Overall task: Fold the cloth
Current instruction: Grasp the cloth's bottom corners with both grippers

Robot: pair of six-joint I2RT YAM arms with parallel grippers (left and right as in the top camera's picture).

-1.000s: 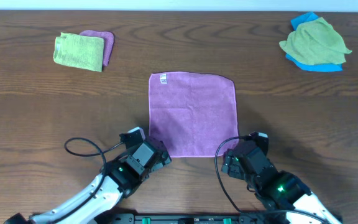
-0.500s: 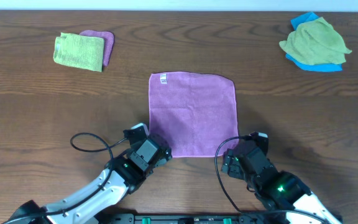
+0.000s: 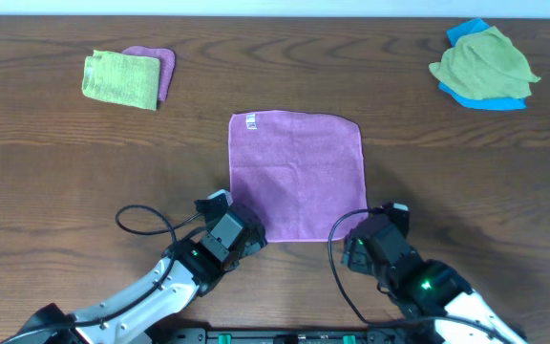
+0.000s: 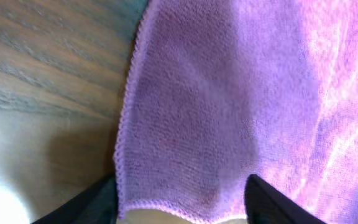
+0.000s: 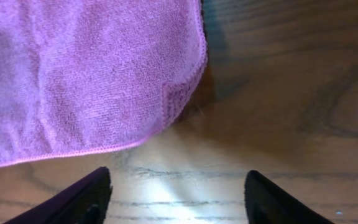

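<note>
The cloth [image 3: 296, 175], a lilac microfibre square, lies flat at the table's middle, its small white label [image 3: 251, 120] near the far left corner. My left gripper [image 3: 240, 229] sits over the cloth's near left corner. In the left wrist view that corner [image 4: 166, 186] lies between the two dark fingertips [image 4: 95, 205], which stand apart, so the left gripper [image 4: 182, 210] is open. My right gripper [image 3: 363, 229] is at the near right corner. Its open fingers [image 5: 86, 196] frame bare wood, and the cloth's corner [image 5: 179, 102] lies just ahead of the right gripper [image 5: 179, 199].
A folded lime-green cloth [image 3: 120, 78] rests on a purple one [image 3: 163, 65] at the back left. A crumpled green cloth [image 3: 483, 62] over a blue cloth [image 3: 493, 101] sits at the back right. Black cables [image 3: 141, 218] loop beside both wrists.
My left arm has slid to the right, bringing its fingers over the cloth's near left corner. The right arm has barely moved. The cloth lies as before.
</note>
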